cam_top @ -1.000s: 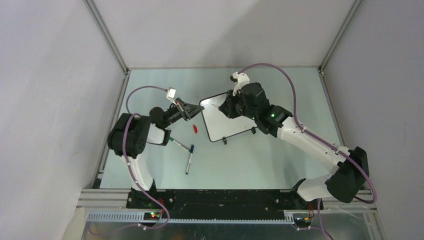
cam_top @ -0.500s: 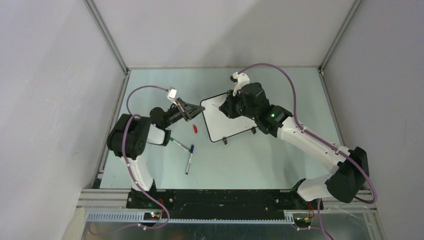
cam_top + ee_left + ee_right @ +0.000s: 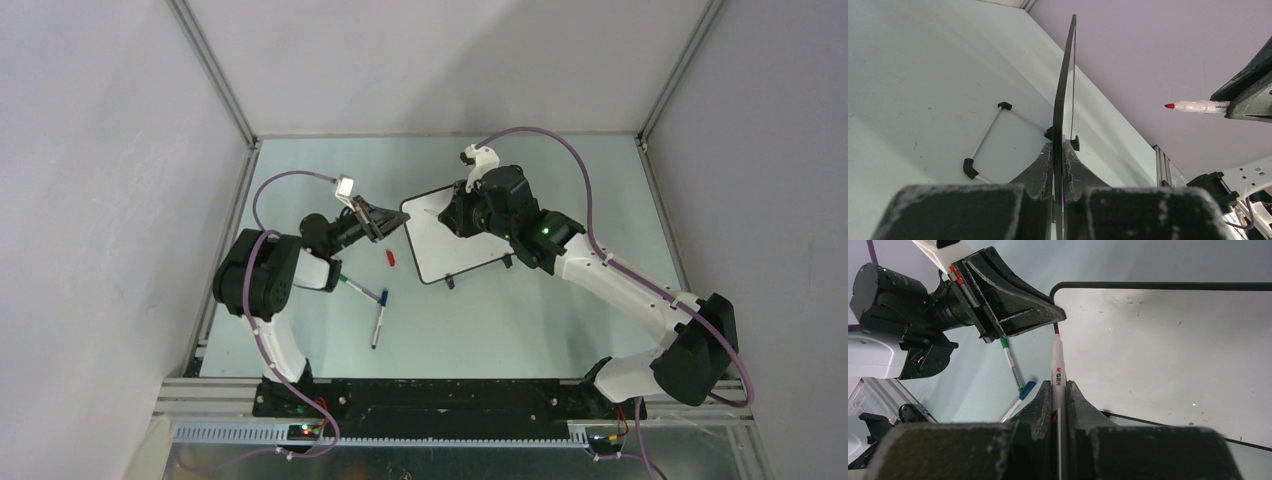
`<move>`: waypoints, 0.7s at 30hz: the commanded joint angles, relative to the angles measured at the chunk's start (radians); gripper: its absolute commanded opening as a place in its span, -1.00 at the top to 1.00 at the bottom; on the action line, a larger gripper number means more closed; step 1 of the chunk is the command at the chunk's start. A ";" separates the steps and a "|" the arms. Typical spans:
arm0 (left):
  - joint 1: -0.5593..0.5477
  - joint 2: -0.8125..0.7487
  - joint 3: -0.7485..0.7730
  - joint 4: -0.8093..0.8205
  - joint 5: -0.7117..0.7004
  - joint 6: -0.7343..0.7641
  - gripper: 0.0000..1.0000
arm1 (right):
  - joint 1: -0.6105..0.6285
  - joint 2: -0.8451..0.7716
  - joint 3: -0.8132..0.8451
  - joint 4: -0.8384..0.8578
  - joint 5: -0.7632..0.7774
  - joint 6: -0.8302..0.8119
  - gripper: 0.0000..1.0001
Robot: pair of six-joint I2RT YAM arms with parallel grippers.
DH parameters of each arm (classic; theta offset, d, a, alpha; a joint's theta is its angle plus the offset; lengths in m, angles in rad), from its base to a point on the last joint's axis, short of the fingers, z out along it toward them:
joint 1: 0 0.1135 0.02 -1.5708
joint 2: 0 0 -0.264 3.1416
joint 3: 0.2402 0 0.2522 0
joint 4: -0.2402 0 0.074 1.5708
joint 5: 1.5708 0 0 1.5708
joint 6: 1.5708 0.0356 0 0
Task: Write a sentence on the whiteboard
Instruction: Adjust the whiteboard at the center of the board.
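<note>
Left gripper (image 3: pixel 393 222) pinches the whiteboard (image 3: pixel 455 248) at its 10 o'clock corner, mid-worktop (image 3: pixel 560 180). Right gripper (image 3: pixel 447 213) pinches a red pen (image 3: pixel 1058 374), tip just off that corner. No words show yet; next, press the tip down gently and write

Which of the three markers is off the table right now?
The red marker, clamped in the right gripper; the green marker and the blue marker lie flat on the table.
</note>
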 commanded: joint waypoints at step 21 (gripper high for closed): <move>-0.005 -0.043 -0.009 0.003 -0.015 0.051 1.00 | 0.005 -0.013 0.042 -0.011 0.025 -0.024 1.00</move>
